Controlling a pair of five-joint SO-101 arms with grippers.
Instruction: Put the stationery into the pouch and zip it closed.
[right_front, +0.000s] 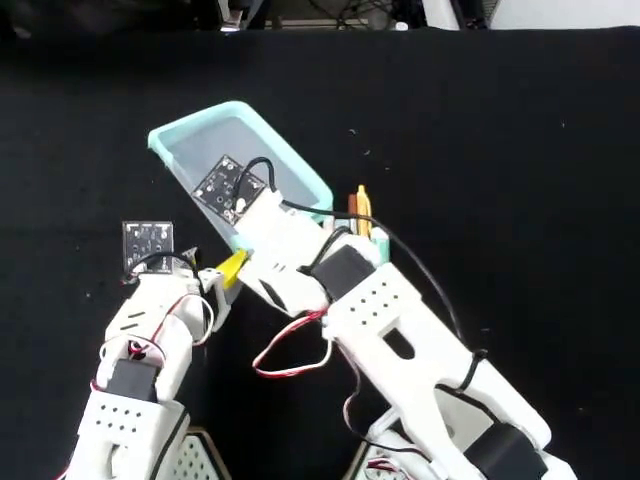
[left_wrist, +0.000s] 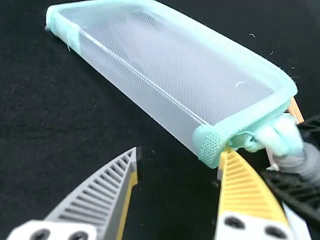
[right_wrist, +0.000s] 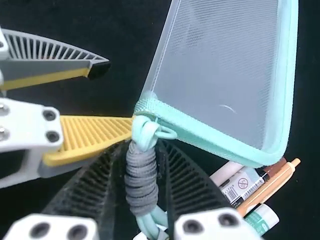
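Right gripper (right_wrist: 145, 150) clamped on zipper pull cord (right_wrist: 141, 180); left gripper (left_wrist: 180, 155) spread wide at the pouch corner.
Mesh pouch (right_front: 240, 150) lies on the black table (right_front: 520, 150), pens (right_wrist: 255, 185) lying loose by its near end. Risk: the pouch is unpinned and may drag along.

A black table (right_front: 520, 150) lies under everything, its surface matte and dark; a few pale lint specks (right_front: 352, 131) dot it toward the far edge; beyond that edge, dark cables (right_front: 340, 10) tangle mid-way; a white panel (right_front: 560, 12) sits past the far right corner.
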